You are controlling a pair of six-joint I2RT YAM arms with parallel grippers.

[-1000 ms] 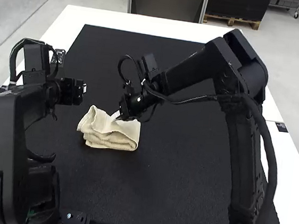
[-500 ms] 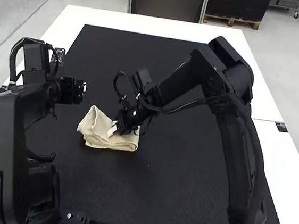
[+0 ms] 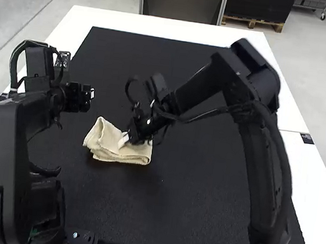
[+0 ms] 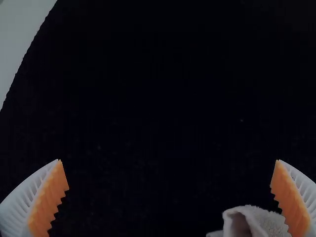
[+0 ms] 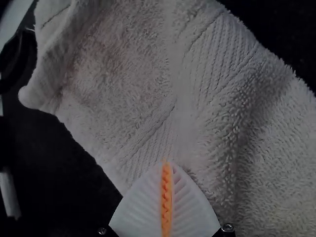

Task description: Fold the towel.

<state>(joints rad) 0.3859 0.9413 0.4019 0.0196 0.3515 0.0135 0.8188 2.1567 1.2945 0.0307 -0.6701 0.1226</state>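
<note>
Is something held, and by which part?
The left gripper is open and empty. The right gripper is shut at the towel; whether it pinches any cloth cannot be told.

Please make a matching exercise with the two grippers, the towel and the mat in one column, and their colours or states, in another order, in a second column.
Things:
1. Left gripper
2. Right gripper
3. Towel
4. Mat

Colours or states:
A. Black, lying flat
B. Fingers together, at the cloth
C. Cream, folded in layers
D. Fingers wide apart

Right pairs: 1-D, 2-B, 3-C, 4-A
</note>
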